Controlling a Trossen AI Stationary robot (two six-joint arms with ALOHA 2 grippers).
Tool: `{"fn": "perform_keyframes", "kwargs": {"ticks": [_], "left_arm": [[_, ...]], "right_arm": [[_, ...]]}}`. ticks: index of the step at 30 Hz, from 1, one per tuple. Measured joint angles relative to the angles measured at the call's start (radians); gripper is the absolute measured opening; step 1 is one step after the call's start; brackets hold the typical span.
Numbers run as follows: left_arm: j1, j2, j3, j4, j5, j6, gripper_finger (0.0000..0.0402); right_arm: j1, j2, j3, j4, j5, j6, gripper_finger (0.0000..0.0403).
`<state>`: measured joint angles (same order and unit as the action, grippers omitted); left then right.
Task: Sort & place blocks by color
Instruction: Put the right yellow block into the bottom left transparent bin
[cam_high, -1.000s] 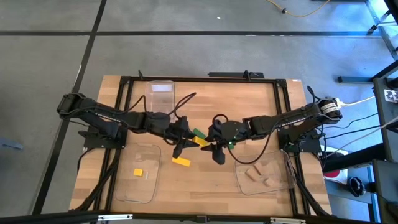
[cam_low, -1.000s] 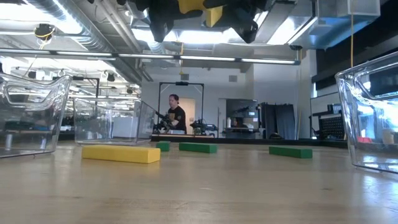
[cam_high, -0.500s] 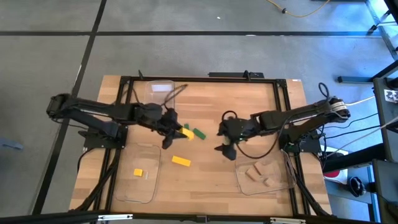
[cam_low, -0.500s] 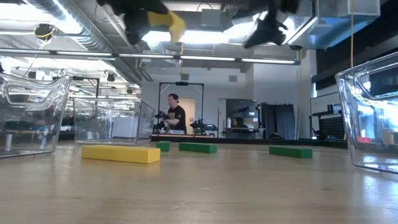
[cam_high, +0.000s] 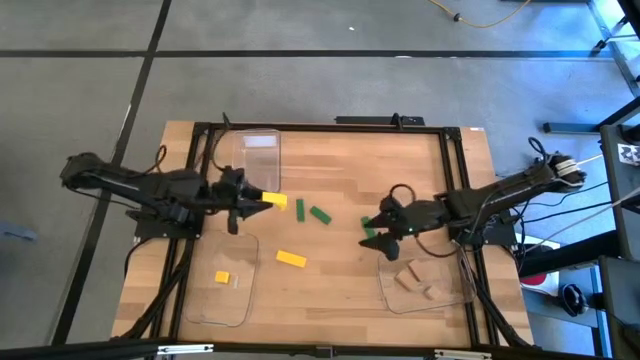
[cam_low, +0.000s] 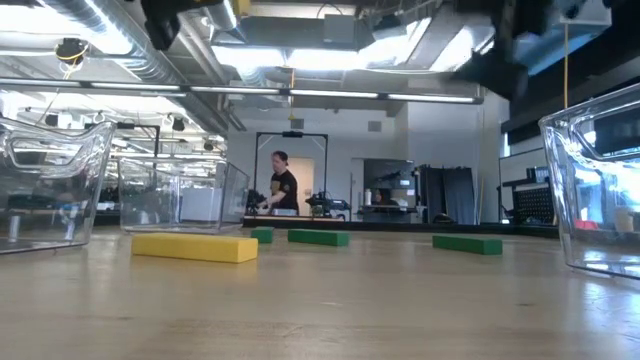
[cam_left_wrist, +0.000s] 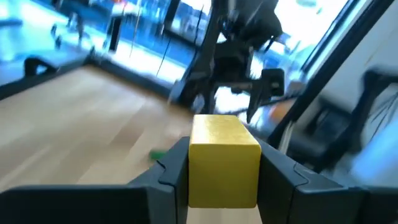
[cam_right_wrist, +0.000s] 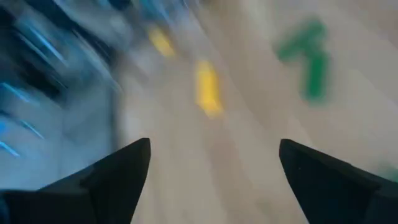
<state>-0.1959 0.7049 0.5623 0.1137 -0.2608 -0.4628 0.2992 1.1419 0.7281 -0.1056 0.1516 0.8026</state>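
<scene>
1. Blocks lie across the bench (cam_high: 340, 270): from above, a yellow bar (cam_high: 291, 259), green bars (cam_high: 320, 214), a yellow cube (cam_high: 222, 277) in a tray (cam_high: 205, 305).
2. Left wrist view alone shows the left pincer (cam_left_wrist: 222, 171) pinching a yellow block (cam_left_wrist: 222, 158).
3. Right pincer (cam_right_wrist: 211, 165) is spread, holding nothing.
4. Low view adds a distant person (cam_low: 281, 185).

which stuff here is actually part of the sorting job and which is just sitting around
Job: yellow block held in left gripper; yellow bar; yellow cube; green blocks; tan blocks; open right gripper.
Lying about: cables beside the table; person in the room behind.
</scene>
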Motion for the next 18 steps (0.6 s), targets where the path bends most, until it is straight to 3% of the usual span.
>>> {"fn": "perform_keyframes", "kwargs": {"ticks": [5,7,12,18], "left_arm": [[-0.033,-0.026,-0.093,0.227,-0.043,-0.005,0.0119],[-0.034,-0.026,-0.094,0.23,-0.045,-0.003,0.0119],[-0.035,-0.025,-0.09,0.233,-0.045,0.0,0.0119],[-0.035,-0.025,-0.089,0.232,-0.045,0.001,0.0119]], "right_arm": [[0.005,-0.032,-0.112,0.559,0.131,-0.107,0.0357],[0.006,-0.032,-0.117,0.675,0.161,-0.184,0.0357],[0.005,-0.029,-0.101,0.71,0.17,-0.308,0.0357],[0.005,-0.029,-0.098,0.706,0.17,-0.309,0.0357]]}}
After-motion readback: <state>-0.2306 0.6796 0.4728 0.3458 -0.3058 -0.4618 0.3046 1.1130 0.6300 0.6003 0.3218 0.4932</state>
